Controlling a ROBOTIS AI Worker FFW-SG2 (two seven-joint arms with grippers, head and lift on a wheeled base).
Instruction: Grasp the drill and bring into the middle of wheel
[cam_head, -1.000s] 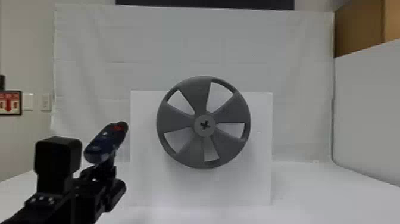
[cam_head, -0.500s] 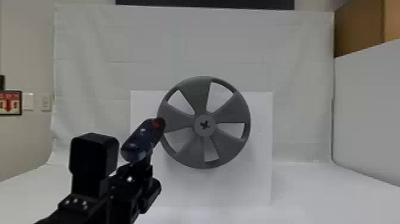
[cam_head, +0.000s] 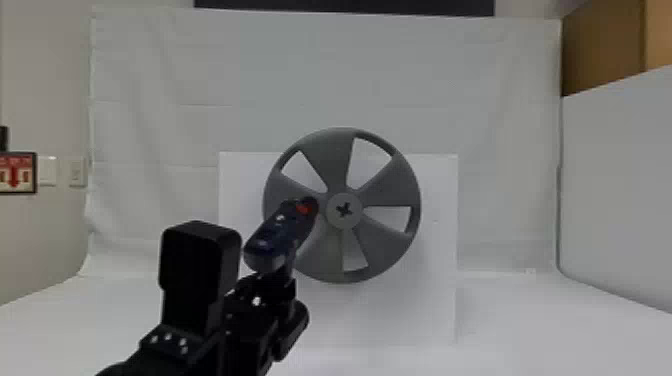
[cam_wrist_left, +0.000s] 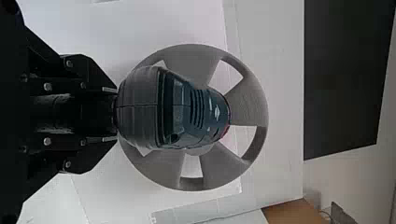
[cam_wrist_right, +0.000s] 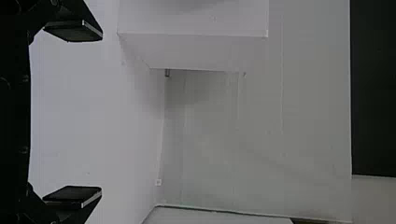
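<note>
Left wrist view: the drill (cam_wrist_left: 140, 107) conceals its own tip and much of the wheel (cam_wrist_left: 252, 102) directly behind.

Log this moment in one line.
left gripper: holding dark blue drill | drill: in front of round gray five-spoked wheel | right gripper: open, empty

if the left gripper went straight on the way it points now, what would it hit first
Probably the wheel, met by the drill in the left gripper; depth is unclear.
</note>
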